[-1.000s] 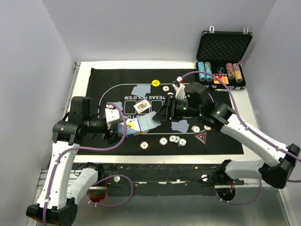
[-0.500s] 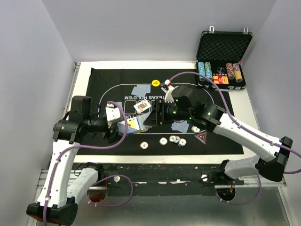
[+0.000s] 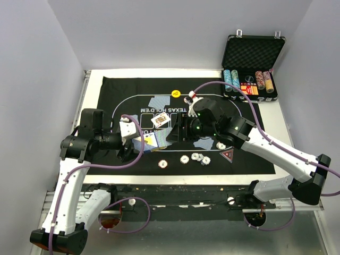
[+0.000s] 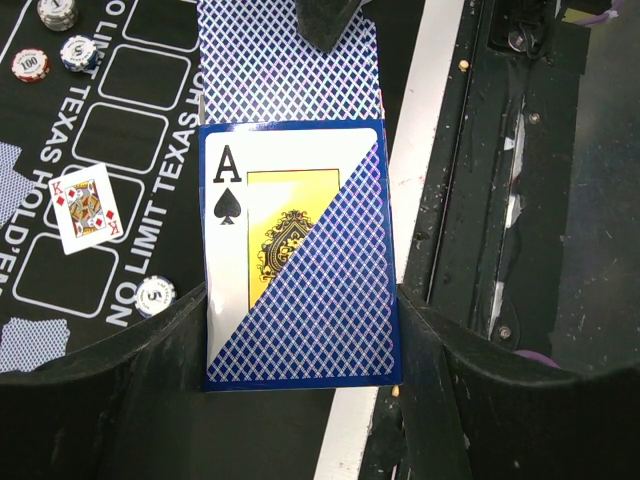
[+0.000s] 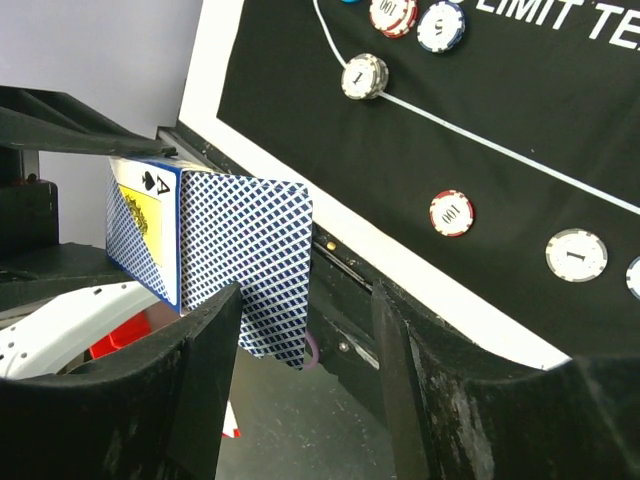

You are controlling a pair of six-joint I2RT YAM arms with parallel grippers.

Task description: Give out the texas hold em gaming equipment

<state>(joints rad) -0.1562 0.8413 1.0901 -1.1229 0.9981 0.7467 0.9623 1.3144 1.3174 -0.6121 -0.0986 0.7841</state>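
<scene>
1 black felt mat with white lettering (image 3: pixel 249 159) covers most of the table. Past its far right corner stands 1 black foam-lined metal case (image 3: pixel 252 50), lid up, and I can count 4 rolls of striped chips (image 3: pixel 231 79) lying in it, 2 bluish and 2 reddish.

Over the mat's near left part the left gripper (image 4: pixel 300 340) is clamped on 1 blue diamond-patterned card box printed with an ace of spades (image 4: pixel 300 250), 1 finger on each long side. Several blue-backed playing cards stick partway out of the box's far end. The right gripper (image 5: pixel 305 300) faces it from the other side with its jaws spread. The cards' free ends lie in the gap, nearer the left finger, and the wrist view shows daylight between the cards and the other finger.

On the mat lies 1 face-up king of diamonds (image 4: pixel 88 208). There are also 3 patches of face-down blue-backed cards (image 3: pixel 156 102), 1 far, 1 by the left gripper and 1 beneath the right arm. Each looks like an overlapped pair, though I cannot be sure.

1 dark red triangular marker (image 3: pixel 227 155) sits near the mat's front right. 1 yellow round button (image 3: pixel 175 94) lies at the far side.

Smallest are the loose round striped poker chips (image 3: pixel 184 159). From above I count 7: 5 along the near edge, 3 of them bunched together, 1 beside the marker, and 1 by the yellow button.
</scene>
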